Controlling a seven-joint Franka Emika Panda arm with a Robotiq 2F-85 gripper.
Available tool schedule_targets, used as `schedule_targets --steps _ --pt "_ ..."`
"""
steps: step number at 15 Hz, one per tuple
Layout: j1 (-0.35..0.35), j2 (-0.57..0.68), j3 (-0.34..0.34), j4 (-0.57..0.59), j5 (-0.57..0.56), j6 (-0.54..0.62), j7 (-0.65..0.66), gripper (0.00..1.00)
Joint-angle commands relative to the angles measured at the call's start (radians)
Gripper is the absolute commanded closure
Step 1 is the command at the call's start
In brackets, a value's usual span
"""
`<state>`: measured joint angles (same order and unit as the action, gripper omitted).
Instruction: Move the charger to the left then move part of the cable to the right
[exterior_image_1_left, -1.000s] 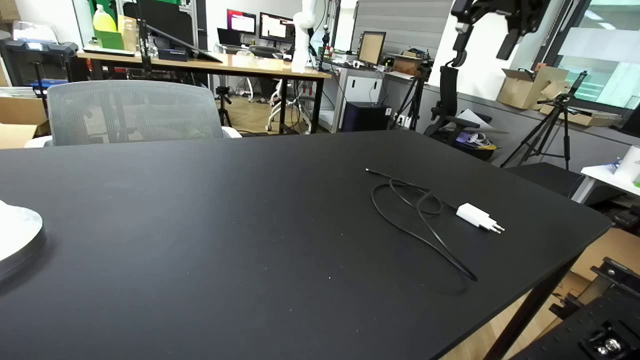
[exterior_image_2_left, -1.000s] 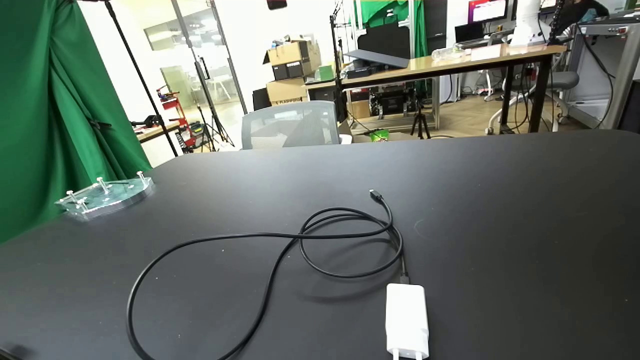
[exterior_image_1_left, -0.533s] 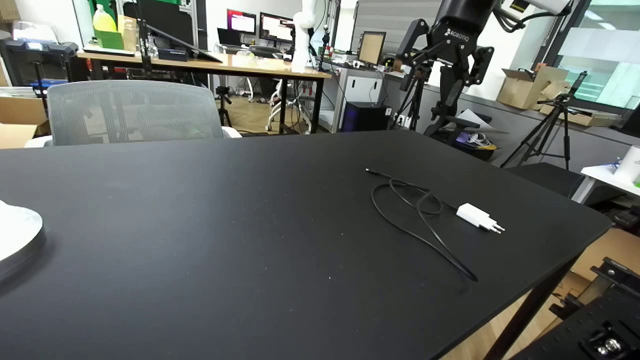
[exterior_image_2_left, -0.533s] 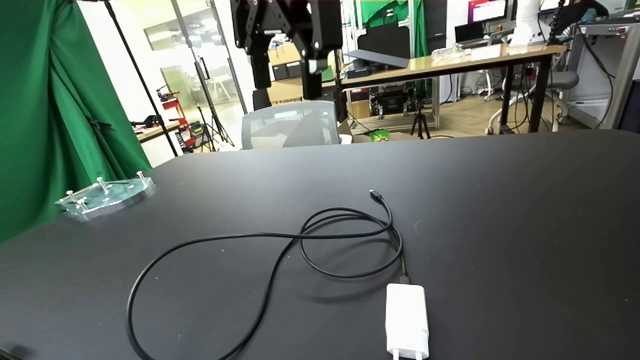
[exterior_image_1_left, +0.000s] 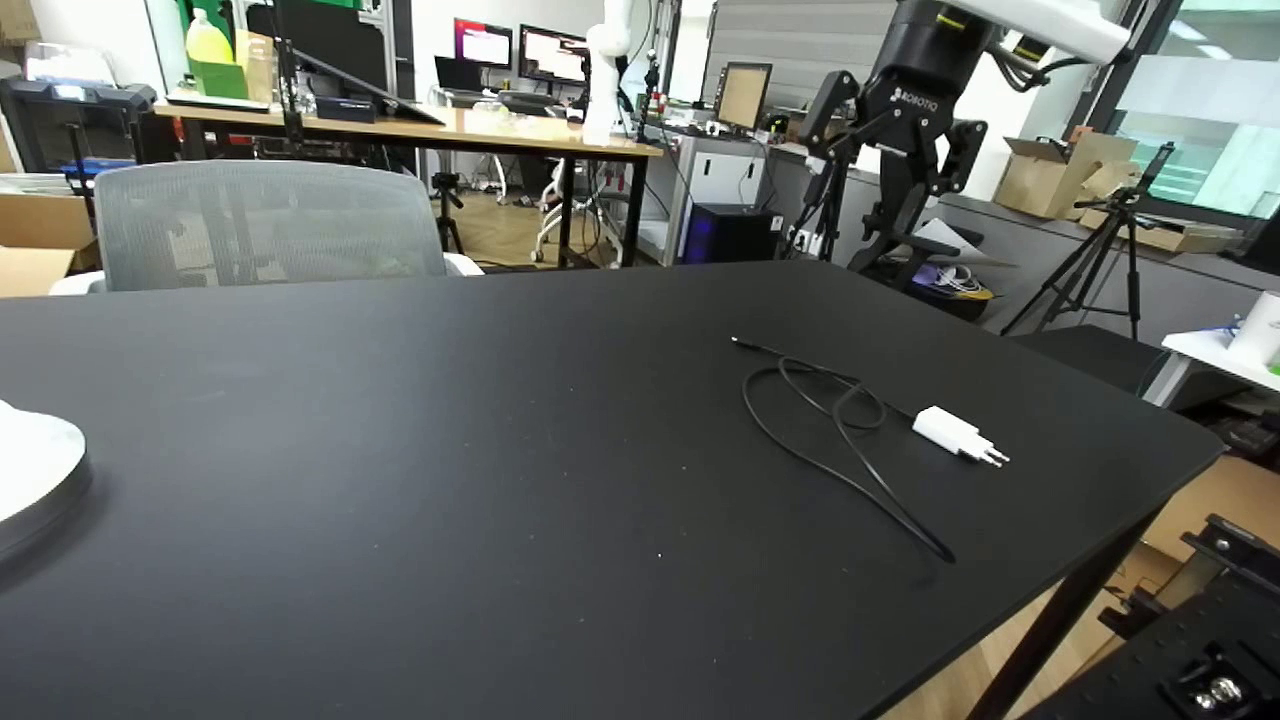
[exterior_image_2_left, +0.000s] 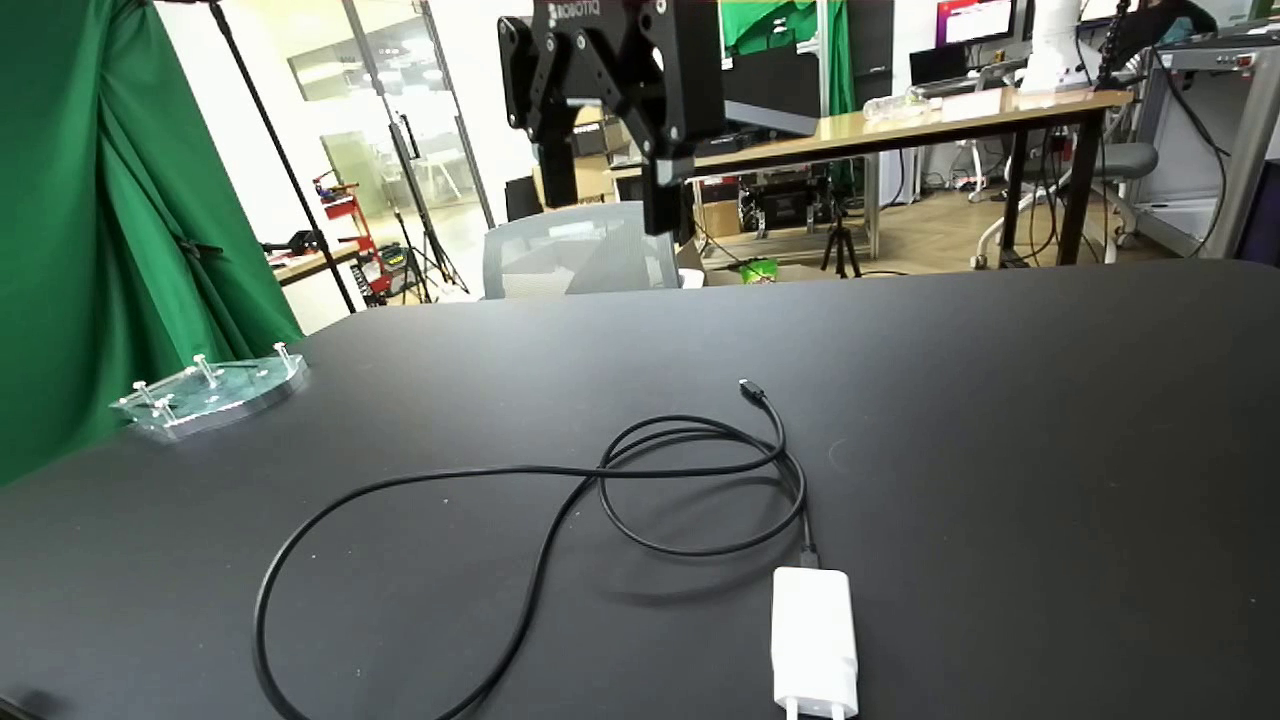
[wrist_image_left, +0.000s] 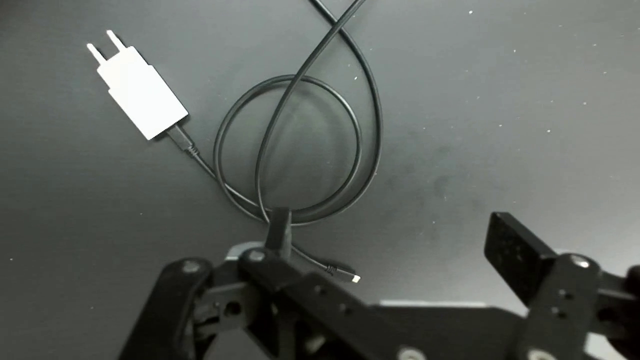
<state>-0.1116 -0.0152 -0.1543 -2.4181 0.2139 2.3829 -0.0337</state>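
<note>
The charger is a small white block with two prongs, lying on the black table; it also shows in an exterior view and at upper left in the wrist view. The black cable runs from it in crossing loops and ends in a small plug tip; its loops fill the middle of the wrist view. My gripper is open and empty, above the table and apart from both things. One finger hides a bit of cable near the plug tip. The gripper also shows in both exterior views.
The black table has its edge near the charger's prong end. A clear plate with bolts lies at the table's left in an exterior view. A white rounded object stands at a view's left edge. A mesh chair stands behind the table.
My gripper has come down into fuller view in both exterior views, mostly in the first half second, then shifted only a little. It stays open. The charger and cable have not moved.
</note>
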Motion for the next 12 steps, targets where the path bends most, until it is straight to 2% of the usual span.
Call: schedule_targets --steps 1,6,12 --pt "-0.024 0.124 -0.003 0.04 0.047 0.034 -0.027 0.0" --pt "-0.04 0.289 0.026 0.114 0.081 0.034 -0.028 0.0" --pt "-0.027 0.411 0.049 0.253 0.027 0.008 0.02 0.0"
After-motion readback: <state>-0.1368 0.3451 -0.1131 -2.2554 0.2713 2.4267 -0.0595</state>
